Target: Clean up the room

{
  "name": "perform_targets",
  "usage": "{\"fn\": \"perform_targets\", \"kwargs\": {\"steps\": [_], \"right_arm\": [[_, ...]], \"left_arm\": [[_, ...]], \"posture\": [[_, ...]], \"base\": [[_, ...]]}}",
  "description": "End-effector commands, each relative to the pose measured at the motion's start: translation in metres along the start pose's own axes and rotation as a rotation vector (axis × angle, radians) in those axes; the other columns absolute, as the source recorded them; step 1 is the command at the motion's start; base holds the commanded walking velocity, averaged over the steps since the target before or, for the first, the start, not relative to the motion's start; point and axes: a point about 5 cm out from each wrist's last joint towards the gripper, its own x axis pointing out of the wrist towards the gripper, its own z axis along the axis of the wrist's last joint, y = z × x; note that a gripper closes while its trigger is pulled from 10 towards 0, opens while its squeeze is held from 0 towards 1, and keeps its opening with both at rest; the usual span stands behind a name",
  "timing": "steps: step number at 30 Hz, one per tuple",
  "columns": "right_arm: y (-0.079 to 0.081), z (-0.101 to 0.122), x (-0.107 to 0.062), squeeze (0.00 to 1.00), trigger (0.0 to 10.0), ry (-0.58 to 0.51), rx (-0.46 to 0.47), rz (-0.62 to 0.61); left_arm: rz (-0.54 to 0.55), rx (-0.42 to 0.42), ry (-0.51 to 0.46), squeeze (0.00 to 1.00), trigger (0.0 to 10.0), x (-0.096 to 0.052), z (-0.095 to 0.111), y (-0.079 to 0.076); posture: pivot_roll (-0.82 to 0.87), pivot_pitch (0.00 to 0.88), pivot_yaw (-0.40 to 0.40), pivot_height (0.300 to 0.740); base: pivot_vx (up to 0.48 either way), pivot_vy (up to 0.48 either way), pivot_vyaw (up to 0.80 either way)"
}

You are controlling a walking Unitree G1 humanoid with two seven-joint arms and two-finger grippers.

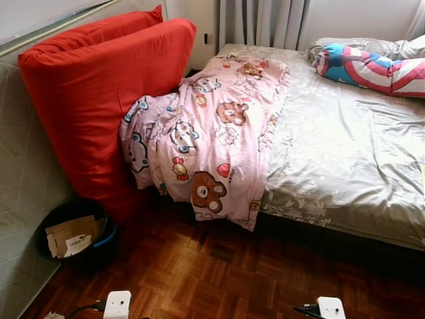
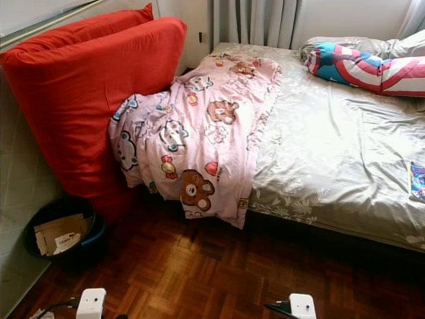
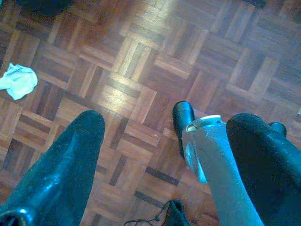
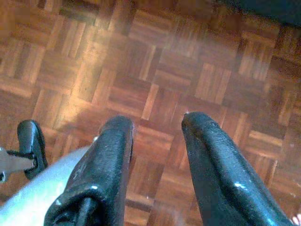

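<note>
One pink bear-print blanket [image 1: 212,133] spills off the bed [image 1: 345,159] beside two red cushions [image 1: 99,86]; one black bin [image 1: 76,234] sits near left. Left gripper [image 3: 164,127] and right gripper [image 4: 157,125] hang with jaws apart, empty, above the parquet floor [image 1: 219,279].

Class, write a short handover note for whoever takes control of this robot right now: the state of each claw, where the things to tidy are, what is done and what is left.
Left claw: open, holding nothing, hanging over the parquet floor.
Right claw: open, holding nothing, also over the floor.
Things: pink bear-print blanket rumpled on the bed, one end drooping over the edge toward the floor. Crumpled white paper on the floor near the left claw. Dark bin with cardboard beside the red cushions.
Done: nothing evident.
Left: bin the paper, straighten the blanket.
</note>
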Motion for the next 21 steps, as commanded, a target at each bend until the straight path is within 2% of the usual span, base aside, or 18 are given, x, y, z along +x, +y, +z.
{"fn": "perform_targets", "kwargs": {"steps": [1, 3, 7, 15, 21], "right_arm": [[-0.001, 0.003, 0.000, 0.00, 10.0, -0.014, 0.015, 0.001], [-0.002, 0.003, 0.000, 0.00, 10.0, -0.020, 0.036, -0.001], [-0.007, 0.017, 0.002, 0.00, 10.0, -0.034, 0.042, -0.010], [-0.009, 0.013, 0.002, 0.00, 10.0, -0.021, 0.049, -0.013], [0.003, 0.014, 0.003, 0.00, 10.0, -0.025, 0.050, 0.006]], "left_arm": [[-0.004, 0.015, 0.031, 0.00, 10.0, -0.001, -0.006, 0.000], [-0.009, 0.028, 0.036, 0.00, 10.0, -0.001, -0.006, -0.001], [-0.017, 0.038, 0.041, 0.00, 10.0, -0.001, -0.006, -0.002], [-0.022, 0.047, 0.049, 0.00, 10.0, -0.001, -0.007, -0.002], [-0.019, 0.059, 0.054, 0.00, 10.0, -0.001, -0.007, -0.001]], "posture": [[-0.06, 0.033, 0.011, 0.740], [-0.06, 0.031, 0.013, 0.740], [-0.06, 0.026, 0.015, 0.740], [-0.06, 0.015, 0.018, 0.740], [-0.07, 0.004, 0.021, 0.740]], "base": [[0.000, 0.000, 0.00], [0.000, 0.000, 0.00], [0.000, 0.000, 0.00], [0.000, 0.000, 0.00], [0.000, 0.000, 0.00]]}}
